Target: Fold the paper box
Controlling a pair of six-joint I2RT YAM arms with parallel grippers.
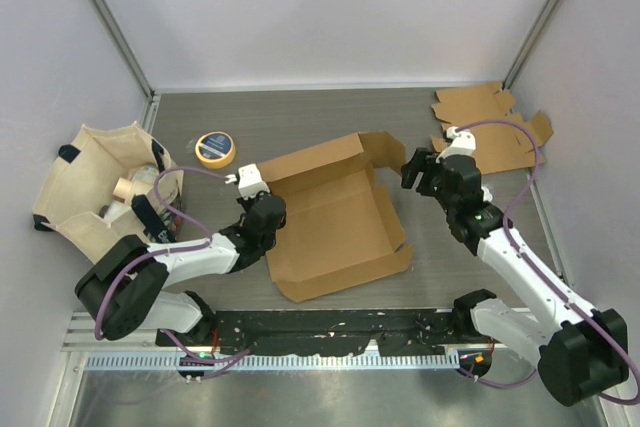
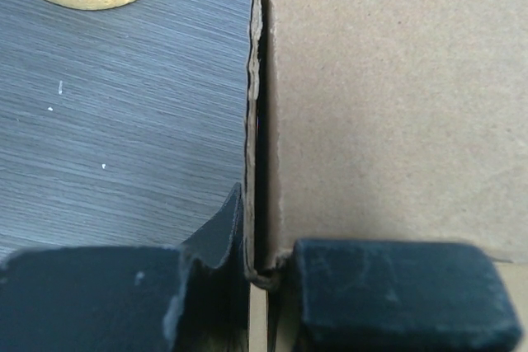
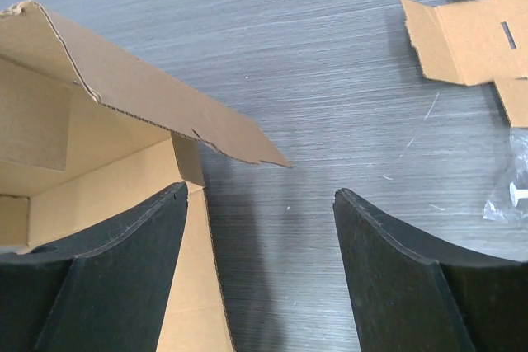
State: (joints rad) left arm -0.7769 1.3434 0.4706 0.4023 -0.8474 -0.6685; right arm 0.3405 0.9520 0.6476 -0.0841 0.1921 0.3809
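The brown paper box (image 1: 335,217) lies open in the middle of the table, its walls partly raised. My left gripper (image 1: 262,215) is shut on the box's left wall. In the left wrist view the doubled cardboard wall (image 2: 257,121) stands on edge and is pinched between the black fingers (image 2: 396,294). My right gripper (image 1: 415,172) hangs open at the box's far right corner, just beside a raised flap (image 1: 385,152). In the right wrist view that flap (image 3: 157,96) tilts over the table ahead of the gripper (image 3: 260,195), and mostly bare table shows between the jaws.
A yellow tape roll (image 1: 215,148) lies left of the box's far edge. A beige cloth bag (image 1: 100,192) with odds and ends sits at the far left. Flat cardboard sheets (image 1: 490,127) lie at the back right. Grey walls close in both sides.
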